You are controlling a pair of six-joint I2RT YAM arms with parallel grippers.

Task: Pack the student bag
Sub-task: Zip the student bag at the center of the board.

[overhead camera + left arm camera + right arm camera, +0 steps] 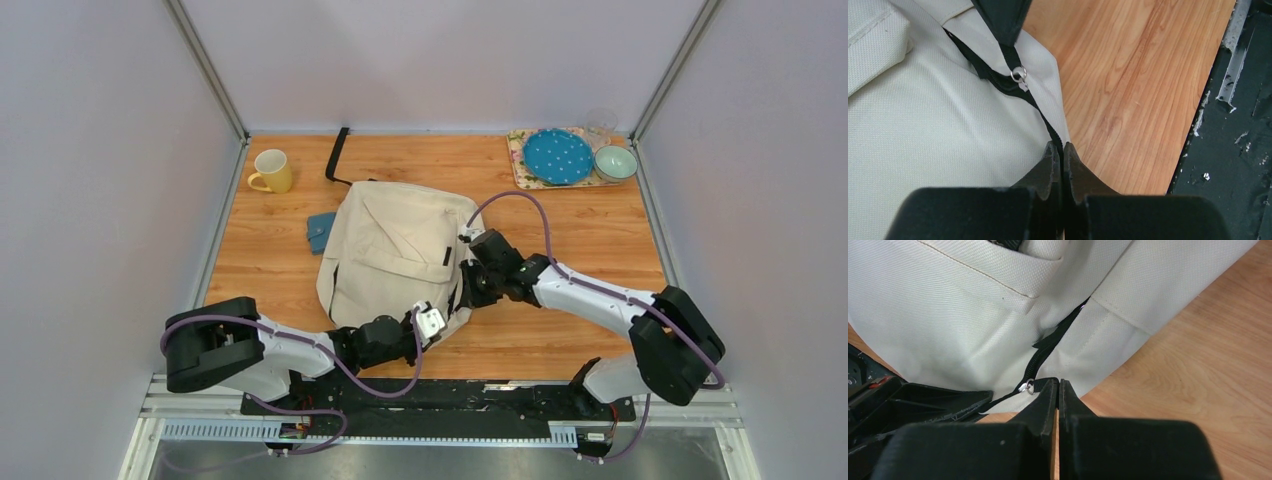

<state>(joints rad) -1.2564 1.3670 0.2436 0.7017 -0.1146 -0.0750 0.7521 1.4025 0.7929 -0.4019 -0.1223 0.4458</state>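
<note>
The left end effector (1062,150) is closed, its fingertips pinching the bag (390,245) at the seam where the zipper (1048,125) runs down to the bag's near right corner. The right end effector (1058,385) is also closed. It nips the black zipper pull (1010,57), with the small metal ring (1019,74) just outside its tips. The two sets of tips face each other along the zipper line, close but apart.

The left arm (290,350) folds at its elbow by the near left corner of the counter (580,230). Its forearm runs rightward, low along the near edge, to the bag's corner. The right arm (600,295) bends at its elbow near the right edge and stretches left and slightly away to the bag's right side. A purple cable loops over its wrist.

The bag lies flat in the middle of the counter, front pocket up, with a black strap (340,155) trailing toward the far edge. A blue wallet (321,231) lies against the bag's left side. A yellow mug (272,171) stands near the far left corner. At the far right corner, a patterned tray (518,170) holds a blue dotted plate (558,156), a pale bowl (615,162) and a clear glass (600,122). The counter is light wood, closed in by plain grey walls.
</note>
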